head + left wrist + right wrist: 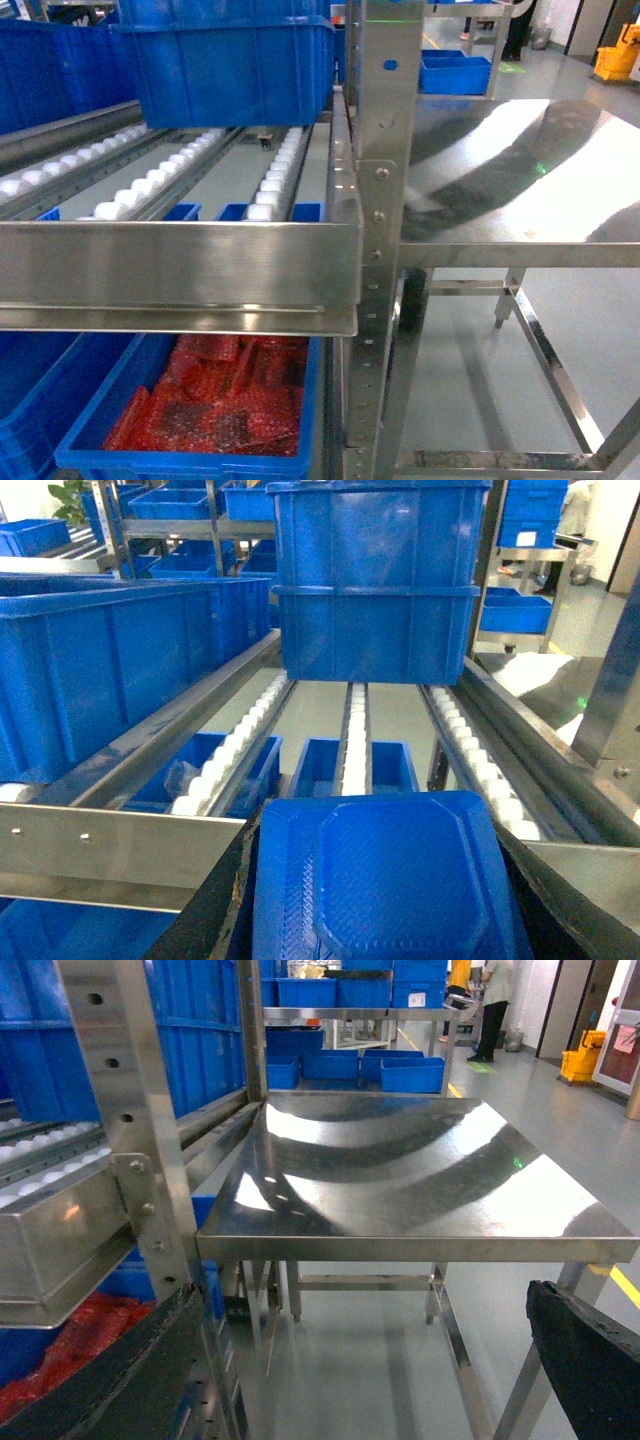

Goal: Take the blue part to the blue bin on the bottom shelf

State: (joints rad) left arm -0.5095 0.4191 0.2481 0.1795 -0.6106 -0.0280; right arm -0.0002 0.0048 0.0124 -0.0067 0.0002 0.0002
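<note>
- Your left gripper (385,900) holds the blue part (385,880) between its dark fingers (215,905); the part fills the bottom of the left wrist view, pressed on both sides.
- The part sits just in front of the steel front rail (110,845) of a roller tier, level with the white rollers (355,740).
- Ahead of it on that tier stands a tall blue crate (375,580), resting across the roller tracks, and a long blue bin (110,670) lies on the left.
- Through the gaps between the rollers you see small blue bins (350,765) on the level beneath.
- In the head view, the front rail (180,265) and a perforated upright (385,230) stand between you and the bottom shelf.
- Under that rail, a blue bin (90,450) holds red bubble-wrapped packs (225,395); another blue bin (30,400) sits to its left.
- Neither gripper shows in the head view.
- Your right gripper (370,1360) is spread wide with nothing between its fingers (590,1355); it faces the small steel table (400,1185), beside the rack upright (130,1130).
- Past the table you see more blue bins (355,1065), a person (495,1005) standing, and a yellow mop bucket (580,1055).
</note>
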